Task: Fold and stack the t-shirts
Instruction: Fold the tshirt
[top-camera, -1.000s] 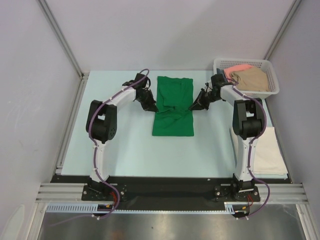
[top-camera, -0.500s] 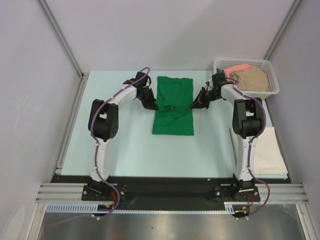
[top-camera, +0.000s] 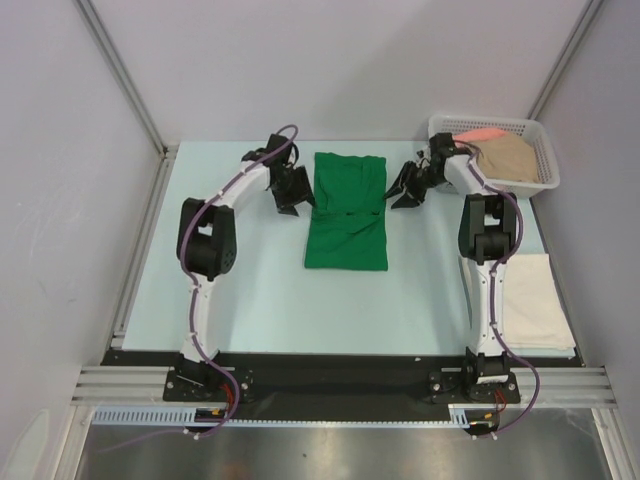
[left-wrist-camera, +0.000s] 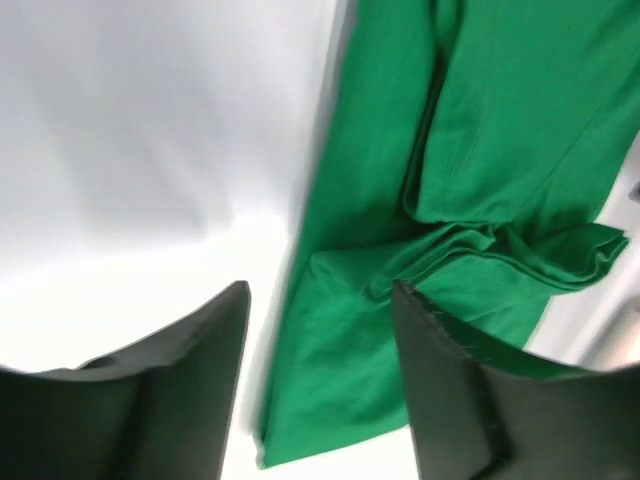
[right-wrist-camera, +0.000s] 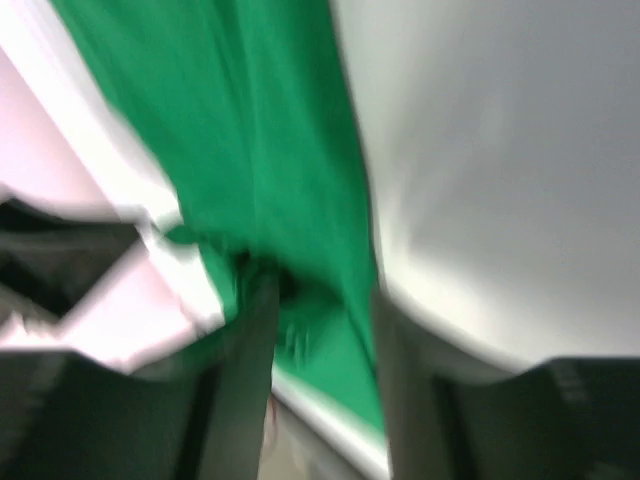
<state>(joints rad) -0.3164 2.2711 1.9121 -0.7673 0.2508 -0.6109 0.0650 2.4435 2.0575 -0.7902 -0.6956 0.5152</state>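
Observation:
A bright green t-shirt lies folded into a long strip in the middle of the table, with a crease across its centre. My left gripper hovers just off its left edge and my right gripper just off its right edge. In the left wrist view the left gripper stands open, nothing between its fingers, the green t-shirt lying below. The right wrist view is blurred. There the right gripper shows its fingers apart over the green t-shirt.
A white mesh basket at the back right holds a tan t-shirt and a salmon-pink one. A cream-white folded t-shirt lies at the right near edge. Grey walls close in the table.
Both grippers have opened and let go of the green t-shirt's sides. They have drawn outward and toward the far edge, and the cloth has settled flat.

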